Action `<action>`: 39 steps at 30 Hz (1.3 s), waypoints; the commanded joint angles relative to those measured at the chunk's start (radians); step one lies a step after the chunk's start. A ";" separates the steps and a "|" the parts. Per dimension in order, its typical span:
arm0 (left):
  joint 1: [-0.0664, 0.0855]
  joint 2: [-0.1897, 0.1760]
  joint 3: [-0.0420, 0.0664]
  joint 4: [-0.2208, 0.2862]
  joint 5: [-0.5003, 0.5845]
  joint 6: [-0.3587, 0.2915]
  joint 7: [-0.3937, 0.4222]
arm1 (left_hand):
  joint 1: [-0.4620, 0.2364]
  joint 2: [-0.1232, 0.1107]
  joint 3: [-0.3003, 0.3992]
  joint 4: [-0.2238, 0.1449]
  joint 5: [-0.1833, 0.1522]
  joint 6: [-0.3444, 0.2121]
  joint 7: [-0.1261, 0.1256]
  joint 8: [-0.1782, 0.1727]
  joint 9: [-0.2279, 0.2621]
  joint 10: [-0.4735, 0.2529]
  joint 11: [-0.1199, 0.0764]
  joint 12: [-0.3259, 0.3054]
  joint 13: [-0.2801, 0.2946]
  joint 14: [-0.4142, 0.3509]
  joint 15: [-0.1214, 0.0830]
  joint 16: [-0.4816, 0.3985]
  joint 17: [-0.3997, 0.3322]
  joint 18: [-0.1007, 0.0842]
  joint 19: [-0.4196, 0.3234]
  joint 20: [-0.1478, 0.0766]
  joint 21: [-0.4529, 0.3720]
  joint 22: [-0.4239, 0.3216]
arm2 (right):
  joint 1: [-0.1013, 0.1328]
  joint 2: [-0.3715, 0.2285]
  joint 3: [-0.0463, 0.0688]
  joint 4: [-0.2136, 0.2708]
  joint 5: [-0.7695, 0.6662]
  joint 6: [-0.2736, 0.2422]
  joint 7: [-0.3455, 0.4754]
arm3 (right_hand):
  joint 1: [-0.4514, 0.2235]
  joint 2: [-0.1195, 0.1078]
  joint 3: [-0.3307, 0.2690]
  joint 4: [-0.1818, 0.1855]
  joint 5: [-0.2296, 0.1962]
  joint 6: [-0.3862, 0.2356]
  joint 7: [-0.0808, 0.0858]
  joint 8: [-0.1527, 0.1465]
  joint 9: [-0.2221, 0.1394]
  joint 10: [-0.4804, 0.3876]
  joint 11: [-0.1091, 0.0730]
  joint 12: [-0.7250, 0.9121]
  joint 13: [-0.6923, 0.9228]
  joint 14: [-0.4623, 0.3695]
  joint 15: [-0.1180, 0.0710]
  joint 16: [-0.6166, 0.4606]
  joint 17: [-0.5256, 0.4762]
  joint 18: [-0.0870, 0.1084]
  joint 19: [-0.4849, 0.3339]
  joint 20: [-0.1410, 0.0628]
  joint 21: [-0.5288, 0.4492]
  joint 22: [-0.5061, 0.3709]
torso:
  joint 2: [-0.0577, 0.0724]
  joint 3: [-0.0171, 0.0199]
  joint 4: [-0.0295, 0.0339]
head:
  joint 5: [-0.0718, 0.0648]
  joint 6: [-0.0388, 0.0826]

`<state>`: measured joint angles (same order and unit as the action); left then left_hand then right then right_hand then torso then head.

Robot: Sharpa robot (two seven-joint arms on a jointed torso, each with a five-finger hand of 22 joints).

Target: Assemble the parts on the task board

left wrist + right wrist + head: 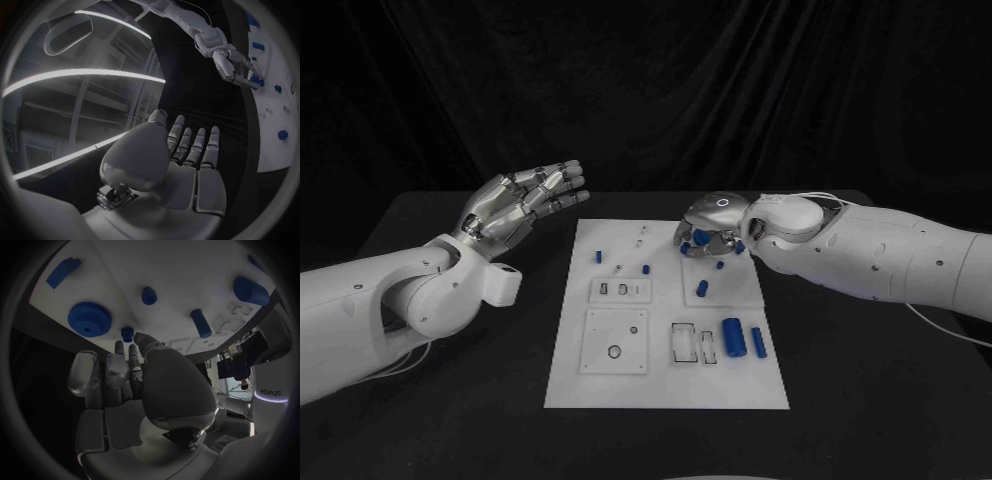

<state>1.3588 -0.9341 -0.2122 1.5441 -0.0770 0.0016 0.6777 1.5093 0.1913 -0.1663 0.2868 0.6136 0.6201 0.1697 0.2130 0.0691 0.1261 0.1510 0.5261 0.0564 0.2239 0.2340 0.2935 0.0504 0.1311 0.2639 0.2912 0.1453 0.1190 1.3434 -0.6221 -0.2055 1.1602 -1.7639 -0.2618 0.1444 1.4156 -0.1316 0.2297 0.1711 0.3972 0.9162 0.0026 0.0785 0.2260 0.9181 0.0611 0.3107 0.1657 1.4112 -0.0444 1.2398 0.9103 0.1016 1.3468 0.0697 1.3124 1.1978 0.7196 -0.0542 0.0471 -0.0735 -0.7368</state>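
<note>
White task board lying on black surface against dark drapes, left hand hovering spread, right hand fingers curling over board's far end, grip unclear, wrist view revealing blue gear.

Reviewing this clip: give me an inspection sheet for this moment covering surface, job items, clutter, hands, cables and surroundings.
Surface: black table, with the white task board lying flat at its middle.
Job's things: small blue parts spread over the board; a blue gear and a blue peg lie near the right hand.
Clutter: nothing seen.
Hands: left hand raised off the board's left side, fingers apart, holding nothing; right hand is over the board's far end, whether it holds a part cannot be told.
Cables: thin white cable beside the right arm.
Surroundings: dark curtain behind.
</note>
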 commanded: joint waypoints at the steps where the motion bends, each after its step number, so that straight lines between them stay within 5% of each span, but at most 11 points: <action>1: 0.003 0.001 0.001 0.001 0.001 0.011 0.035 | 0.014 0.001 0.007 -0.001 0.006 0.009 0.002 0.005 0.001 0.004 0.004 0.006 0.001 0.010 0.001 0.008 0.001 -0.012 0.005 0.000 0.005 0.001 | -0.004 0.002 0.001 -0.004 -0.004 -0.044 0.009 | -0.002 -0.005 0.007 -0.001 0.008 0.006 -0.003 0.004 0.002 -0.010 0.000 0.007 0.002 -0.010 0.002 -0.008 -0.005 -0.007 -0.004 -0.003 -0.005 -0.001 | 0.000 0.0010 -0.0004 | -0.001 -0.002; 17: 0.003 0.001 0.001 -0.003 0.001 0.018 0.011 | 0.021 0.004 0.017 -0.001 0.008 0.010 0.008 0.008 0.001 0.009 0.011 0.013 0.001 0.015 0.005 0.016 0.002 -0.013 0.006 0.001 0.004 0.000 | -0.013 0.012 0.001 -0.030 0.000 -0.028 0.007 | -0.011 -0.009 0.037 -0.005 0.054 0.011 0.009 0.005 0.015 -0.020 0.004 0.025 0.018 -0.014 0.006 -0.009 -0.009 -0.006 -0.007 0.000 -0.010 0.002 | -0.001 -0.0022 0.0002 | 0.001 -0.009; 25: 0.003 0.002 0.001 -0.005 0.001 0.020 0.008 | 0.022 0.003 0.018 -0.001 0.008 0.010 0.009 0.009 0.001 0.010 0.013 0.015 0.002 0.018 0.006 0.019 0.002 -0.013 0.007 0.001 0.005 0.000 | -0.014 0.013 0.001 -0.034 0.004 -0.020 0.007 | -0.019 -0.014 0.039 -0.003 0.057 0.013 0.012 0.006 0.017 -0.017 0.006 0.030 0.021 -0.015 0.007 -0.008 -0.010 -0.007 -0.007 0.001 -0.009 0.004 | -0.001 -0.0002 0.0014 | 0.000 -0.012; 39: 0.003 0.003 0.001 -0.008 0.001 0.022 0.004 | 0.022 0.002 0.023 0.000 0.008 0.012 0.012 0.012 0.001 0.014 0.016 0.020 0.002 0.026 0.011 0.029 0.004 -0.014 0.013 0.001 0.008 0.001 | -0.014 0.018 0.001 -0.045 0.005 -0.015 0.014 | -0.016 -0.017 0.085 -0.030 0.115 0.059 0.029 0.035 0.057 0.025 -0.005 0.071 0.047 -0.013 0.000 -0.001 -0.005 -0.008 -0.002 -0.004 -0.005 0.019 | -0.002 -0.0017 0.0017 | 0.001 -0.018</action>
<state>1.3588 -0.9333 -0.2123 1.5355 -0.0780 0.0114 0.6730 1.5217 0.1958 -0.1496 0.2868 0.6177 0.6273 0.1769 0.2211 0.0688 0.1358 0.1607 0.5436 0.0570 0.2418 0.2449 0.3194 0.0531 0.1310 0.2710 0.2912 0.1493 0.1187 1.3321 -0.6055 -0.2053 1.1163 -1.7590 -0.2817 0.1553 1.4037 -0.1434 0.3107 0.1422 0.5072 0.9688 0.0320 0.1082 0.2827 0.9352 0.0549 0.3766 0.2114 1.4007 -0.0409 1.2353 0.9064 0.1017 1.3468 0.0697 1.3086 1.2161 0.7177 -0.0553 0.0486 -0.0728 -0.7534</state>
